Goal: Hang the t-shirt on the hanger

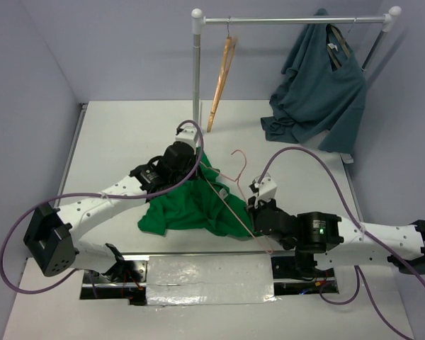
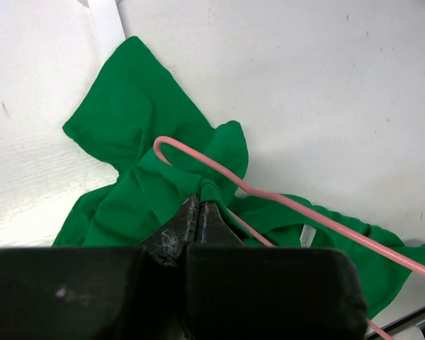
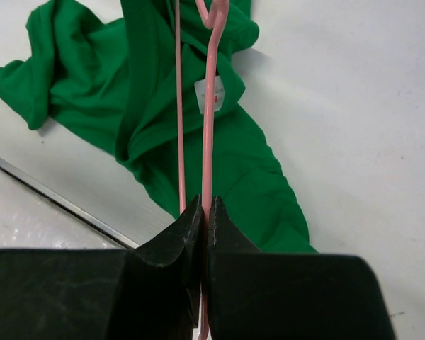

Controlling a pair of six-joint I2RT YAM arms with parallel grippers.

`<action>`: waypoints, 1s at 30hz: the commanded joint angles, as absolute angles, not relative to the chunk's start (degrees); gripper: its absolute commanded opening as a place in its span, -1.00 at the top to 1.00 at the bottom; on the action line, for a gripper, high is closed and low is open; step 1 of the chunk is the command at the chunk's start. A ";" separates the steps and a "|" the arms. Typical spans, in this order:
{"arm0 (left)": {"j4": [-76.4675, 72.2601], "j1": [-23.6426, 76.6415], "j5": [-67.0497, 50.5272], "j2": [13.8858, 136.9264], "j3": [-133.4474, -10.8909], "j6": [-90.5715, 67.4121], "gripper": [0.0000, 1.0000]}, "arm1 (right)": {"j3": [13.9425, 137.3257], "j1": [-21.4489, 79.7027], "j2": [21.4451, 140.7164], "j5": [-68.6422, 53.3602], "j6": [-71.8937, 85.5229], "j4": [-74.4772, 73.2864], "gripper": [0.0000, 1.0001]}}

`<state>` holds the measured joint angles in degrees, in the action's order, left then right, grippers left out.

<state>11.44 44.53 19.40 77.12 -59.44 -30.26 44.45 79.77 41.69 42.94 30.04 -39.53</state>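
Top external view showed a white table (image 1: 127, 134) and lavender walls (image 1: 127, 49); the thin pink wire hanger (image 3: 210, 149) ran diagonally, hook pointing away. The right gripper (image 3: 204, 205) pinched it, and the left gripper (image 2: 200, 202) pinched the bright green cloth t-shirt (image 1: 180, 209).

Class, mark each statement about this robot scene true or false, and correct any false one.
1. The right gripper is shut on the thin pink wire hanger. True.
2. The left gripper is open, holding nothing. False: it is shut on the bright green cloth t-shirt.
3. The tan wooden hanger lies beside the t-shirt. False: it hangs from the metal rail.
4. A dark teal shirt hangs from that rail. True.
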 commanded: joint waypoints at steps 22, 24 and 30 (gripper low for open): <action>16.96 40.25 22.15 80.33 -67.14 -29.09 1.00 | 55.46 92.29 50.98 56.69 42.63 -52.47 1.00; 17.92 40.17 22.76 81.29 -68.20 -28.92 1.00 | 55.46 92.20 50.37 56.78 42.01 -52.03 1.00; 19.51 39.29 23.91 83.23 -70.05 -28.74 1.00 | 55.99 92.20 49.04 57.04 39.47 -50.45 1.00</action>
<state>19.33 40.12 21.91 82.59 -67.96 -29.95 53.45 91.72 50.35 54.87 40.53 -51.72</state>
